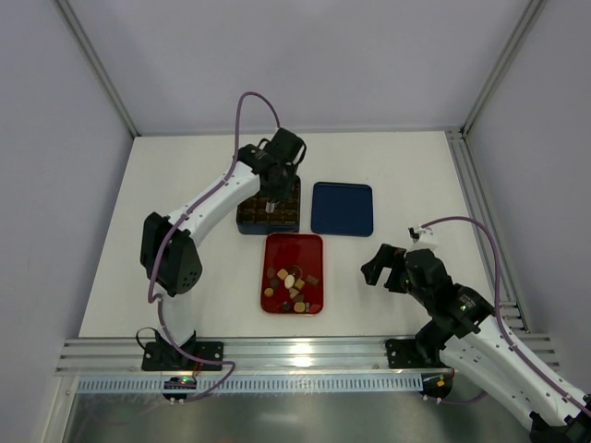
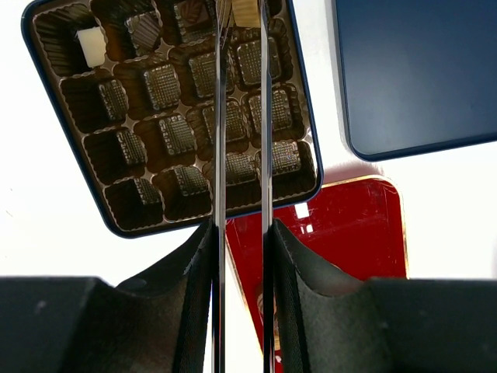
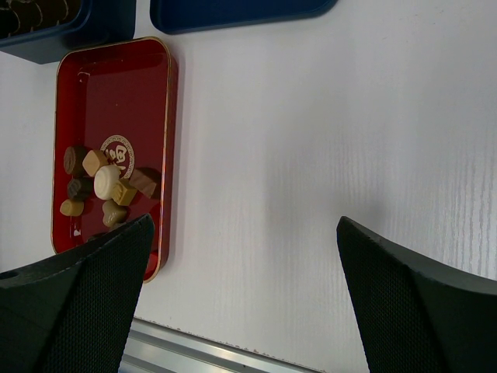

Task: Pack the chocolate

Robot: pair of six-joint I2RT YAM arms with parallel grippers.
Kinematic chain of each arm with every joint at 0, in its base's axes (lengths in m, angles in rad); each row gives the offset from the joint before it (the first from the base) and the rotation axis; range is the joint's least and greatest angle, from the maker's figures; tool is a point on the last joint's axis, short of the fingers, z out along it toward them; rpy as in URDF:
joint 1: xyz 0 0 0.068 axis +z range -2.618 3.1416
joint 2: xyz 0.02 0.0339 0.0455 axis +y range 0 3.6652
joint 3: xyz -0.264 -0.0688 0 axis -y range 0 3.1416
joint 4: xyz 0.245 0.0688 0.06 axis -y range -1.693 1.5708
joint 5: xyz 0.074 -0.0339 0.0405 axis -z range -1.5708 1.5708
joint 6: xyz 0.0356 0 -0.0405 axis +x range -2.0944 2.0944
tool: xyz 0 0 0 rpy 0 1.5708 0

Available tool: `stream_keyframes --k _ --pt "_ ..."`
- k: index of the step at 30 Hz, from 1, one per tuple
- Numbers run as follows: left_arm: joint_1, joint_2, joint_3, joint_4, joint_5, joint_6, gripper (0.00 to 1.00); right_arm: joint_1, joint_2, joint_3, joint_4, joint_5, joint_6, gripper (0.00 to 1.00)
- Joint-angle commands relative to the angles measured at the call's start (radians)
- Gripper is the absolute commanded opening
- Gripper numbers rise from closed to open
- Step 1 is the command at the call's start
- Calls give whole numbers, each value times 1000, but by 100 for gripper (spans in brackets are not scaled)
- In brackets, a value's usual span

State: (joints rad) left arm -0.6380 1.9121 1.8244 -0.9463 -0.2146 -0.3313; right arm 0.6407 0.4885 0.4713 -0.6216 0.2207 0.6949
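Note:
Loose chocolate pieces [image 1: 291,281] [image 3: 105,183], dark brown, tan and cream, lie in a heap at the near end of the red tray [image 1: 294,247] [image 3: 116,85]. Behind it is the dark brown gridded box [image 1: 246,218] [image 2: 85,167]. A cream square [image 2: 92,45] sits in one corner cell. My left gripper [image 1: 271,207] hangs over the box with two thin metal blades [image 2: 265,116] running from its fingers. A tan chocolate [image 2: 245,12] sits between the blade tips above a far cell. My right gripper [image 1: 388,265] [image 3: 245,225] is open over bare table right of the tray.
A dark blue flat lid [image 1: 342,208] [image 2: 419,70] [image 3: 233,9] lies right of the box. Aluminium rails run along the table's front edge [image 1: 277,351] and right side [image 1: 480,221]. Grey walls enclose the table at the back and both sides.

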Motion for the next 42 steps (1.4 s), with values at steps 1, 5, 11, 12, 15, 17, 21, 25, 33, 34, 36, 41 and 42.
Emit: stream_keyframes --k 1,5,11,12,15,17,21,25,33,34,36,41,42 --pt "8 1 22 27 -20 18 33 4 -13 9 16 -1 6 100" --pt "8 1 27 23 -25 24 36 4 -13 9 19 0 5 100" --pt "9 -10 56 3 -22 29 37 2 -11 6 20 -1 5 100" --pt "8 -15 61 0 -22 29 37 4 -11 6 19 0 6 100" --pt "8 -50 58 -11 -8 20 37 4 -10 4 22 2 5 100" --pt "6 -73 43 -19 3 12 37 4 -7 3 28 2 5 100" --pt "0 -162 -26 -16 46 -8 37 4 2 0 39 3 2 100" --pt "-26 -304 -138 -14 67 -31 37 2 10 -5 54 3 2 100" --pt "-155 -542 -431 -25 67 -90 37 4 31 -22 85 -6 0 100" --pt "-188 -562 -450 -31 67 -106 37 4 32 -23 89 -9 -1 100" --pt "-228 -608 -494 -49 43 -121 37 2 35 -25 94 -6 -5 100" --pt "-327 -689 -576 -85 15 -189 37 2 42 -30 102 -11 -3 100" --pt "-339 -709 -589 -97 12 -195 38 4 44 -31 106 -11 -5 100"
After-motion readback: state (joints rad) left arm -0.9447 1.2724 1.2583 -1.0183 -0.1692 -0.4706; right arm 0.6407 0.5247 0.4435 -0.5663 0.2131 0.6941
